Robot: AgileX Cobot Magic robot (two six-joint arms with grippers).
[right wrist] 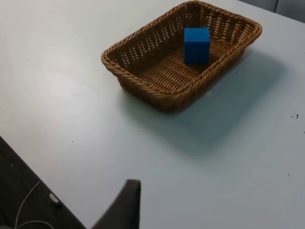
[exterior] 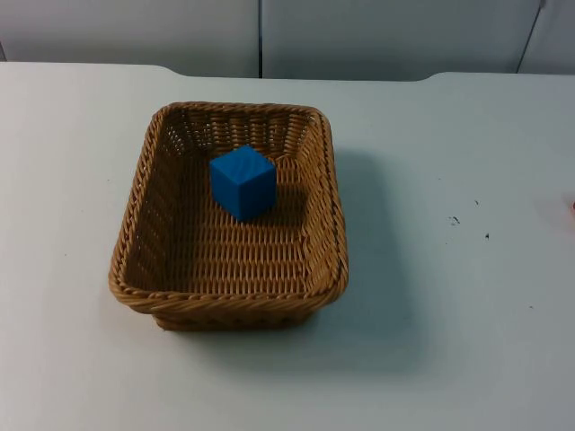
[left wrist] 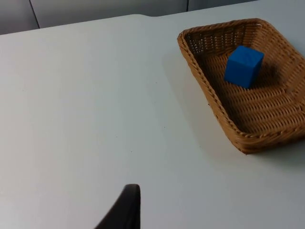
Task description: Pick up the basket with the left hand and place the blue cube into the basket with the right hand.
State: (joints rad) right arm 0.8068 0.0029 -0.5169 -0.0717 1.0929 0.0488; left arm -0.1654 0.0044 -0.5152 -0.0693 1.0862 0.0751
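— Wicker, brown and tightly woven: the basket (exterior: pixel 230 215) sits flat on the white desk (exterior: pixel 449 341), roughly mid-desk and a little toward the left edge, its far rim pointing at the grey partition wall (exterior: pixel 359 36).

— And the cube?

— Blue cube (exterior: pixel 243 182) rests on the basket floor, in the half nearer the wall, close to the far rim — turned so a corner faces the near edge of the desk. It touches the weave and stands apart from the side walls.

— Where are the arms?

— Both wait off to their sides. From the left wrist view, one black fingertip of the left gripper (left wrist: pixel 123 209) hangs above bare desk, with the basket (left wrist: pixel 243 81) and cube (left wrist: pixel 243 66) well apart from it. The right gripper (right wrist: pixel 121 206) hangs near the desk's edge, again far from the basket (right wrist: pixel 181 57).

— Claws apart or together?

— I cannot tell for either one; a single fingertip is all each shows. Neither holds anything.
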